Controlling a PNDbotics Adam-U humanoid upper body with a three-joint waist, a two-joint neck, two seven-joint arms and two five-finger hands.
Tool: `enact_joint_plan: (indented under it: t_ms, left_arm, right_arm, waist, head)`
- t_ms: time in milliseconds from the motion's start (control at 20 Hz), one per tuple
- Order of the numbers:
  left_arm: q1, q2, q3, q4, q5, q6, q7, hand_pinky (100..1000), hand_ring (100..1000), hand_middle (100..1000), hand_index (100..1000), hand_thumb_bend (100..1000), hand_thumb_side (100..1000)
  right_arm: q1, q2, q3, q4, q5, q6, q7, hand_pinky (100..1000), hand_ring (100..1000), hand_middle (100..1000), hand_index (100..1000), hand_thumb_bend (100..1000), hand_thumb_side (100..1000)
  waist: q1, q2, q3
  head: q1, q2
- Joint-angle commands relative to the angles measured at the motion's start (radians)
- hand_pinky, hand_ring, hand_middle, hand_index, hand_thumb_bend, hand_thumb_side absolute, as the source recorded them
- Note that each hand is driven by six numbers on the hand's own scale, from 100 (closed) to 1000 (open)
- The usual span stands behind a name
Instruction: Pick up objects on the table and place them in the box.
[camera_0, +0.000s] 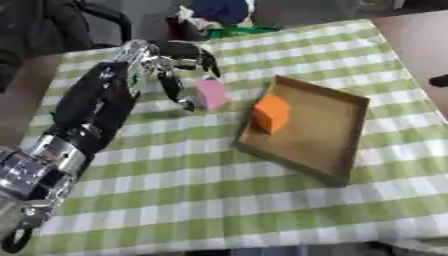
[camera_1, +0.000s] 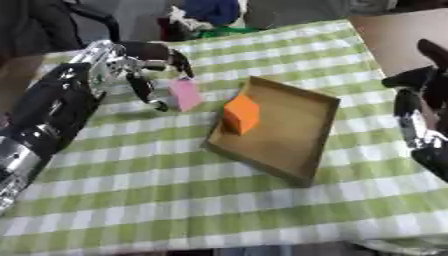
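Note:
A pink block (camera_0: 211, 94) stands on the checked cloth just left of a shallow brown box (camera_0: 343, 150). My left hand (camera_0: 166, 60) reaches in from the left. A curled finger is just above the block's top and the thumb (camera_0: 178, 95) is just short of its lower left side. An orange block (camera_0: 271, 114) lies inside the box against its left wall. My right hand (camera_1: 418, 112) shows at the right edge of the right eye view, fingers up and relaxed, holding nothing.
A green and white checked cloth (camera_0: 219, 200) covers the table. Blue and green things (camera_0: 223, 17) lie past the far edge. A bare brown surface (camera_0: 420, 40) lies at the upper right. The table's near edge runs along the bottom.

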Motion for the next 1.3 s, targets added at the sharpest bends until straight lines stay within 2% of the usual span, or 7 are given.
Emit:
enact_joint_plan:
  t_ms: [50, 300, 400, 550, 650, 1000, 1300]
  left_arm:
    - [-0.030, 0.009, 0.015, 0.000, -0.017, -0.084, -0.057, 837, 795, 791, 849, 525, 100]
    - [-0.030, -0.003, 0.016, 0.019, -0.041, -0.089, -0.049, 835, 793, 780, 842, 474, 100]
    - [-0.030, -0.004, 0.017, 0.023, -0.047, -0.094, -0.052, 824, 772, 751, 825, 386, 100]
    - [-0.030, -0.002, 0.020, 0.022, -0.051, -0.096, -0.044, 773, 686, 638, 774, 190, 100]
    - [-0.032, 0.004, 0.021, 0.012, -0.051, -0.094, -0.029, 760, 659, 604, 752, 129, 100]
    - [-0.061, 0.026, 0.029, -0.049, -0.046, -0.094, -0.008, 770, 653, 591, 740, 118, 100]
    - [-0.101, -0.021, 0.036, -0.116, -0.013, -0.075, -0.002, 773, 660, 594, 743, 130, 100]
  right_arm:
    - [-0.013, -0.008, -0.004, -0.009, 0.007, -0.001, 0.002, 883, 744, 627, 1000, 100, 562]
    - [-0.014, -0.008, -0.004, -0.009, 0.008, -0.001, 0.003, 883, 744, 627, 1000, 100, 563]
    - [-0.015, -0.007, -0.004, -0.009, 0.009, -0.001, 0.003, 884, 744, 627, 1000, 100, 563]
    - [-0.015, -0.007, -0.005, -0.009, 0.009, -0.001, 0.003, 884, 744, 627, 1000, 100, 563]
    - [-0.014, -0.007, -0.005, -0.008, 0.008, -0.001, 0.003, 884, 745, 627, 1000, 100, 563]
    - [-0.012, -0.008, -0.004, -0.007, 0.005, -0.001, 0.005, 884, 745, 627, 1000, 100, 562]
    - [-0.015, -0.005, 0.001, -0.007, 0.001, -0.002, 0.011, 884, 745, 627, 1000, 100, 560]
  waist:
    - [-0.005, -0.012, -0.002]
    - [-0.003, -0.007, -0.009]
    - [-0.003, -0.006, -0.010]
    - [-0.003, -0.007, -0.009]
    - [-0.003, -0.008, -0.009]
    - [-0.003, -0.016, -0.008]
    - [-0.003, -0.021, -0.019]
  head:
    - [-0.001, -0.003]
    - [-0.001, -0.004]
    - [-0.001, -0.004]
    - [-0.002, -0.004]
    - [-0.003, -0.004]
    - [-0.003, -0.001]
    - [0.003, 0.001]
